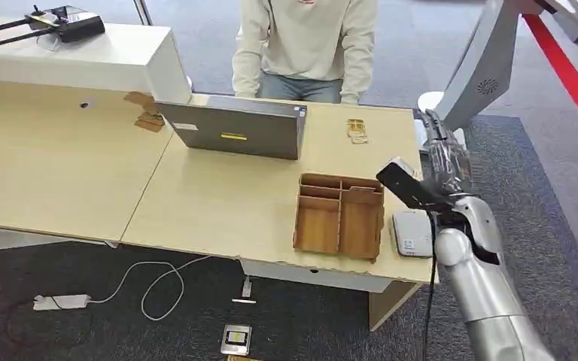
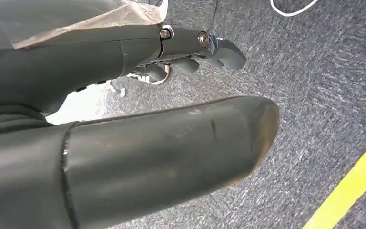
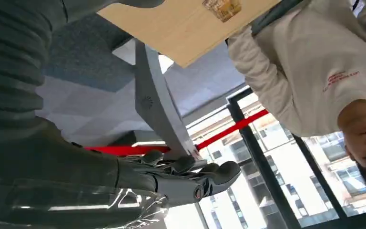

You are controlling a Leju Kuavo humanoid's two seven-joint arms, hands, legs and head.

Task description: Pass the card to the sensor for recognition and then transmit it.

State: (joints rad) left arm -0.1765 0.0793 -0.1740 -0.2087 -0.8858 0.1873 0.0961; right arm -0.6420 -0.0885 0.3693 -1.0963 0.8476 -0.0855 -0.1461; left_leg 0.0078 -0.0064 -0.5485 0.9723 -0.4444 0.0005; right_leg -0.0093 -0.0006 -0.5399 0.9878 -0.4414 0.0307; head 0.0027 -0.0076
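Hovering right hand (image 1: 442, 150) empty, sensor (image 1: 412, 233) below

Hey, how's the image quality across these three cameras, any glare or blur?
Head view: even light, sharp. Left wrist view: left hand close and soft, bright glare patch behind it. Right wrist view: windows blown out behind the right hand, plastic wrap glinting.

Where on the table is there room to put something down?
There is a big bare patch left of the laptop, and another between the laptop and the wooden tray. The right edge is crowded: the tray, the white sensor and the right hand sit close together.
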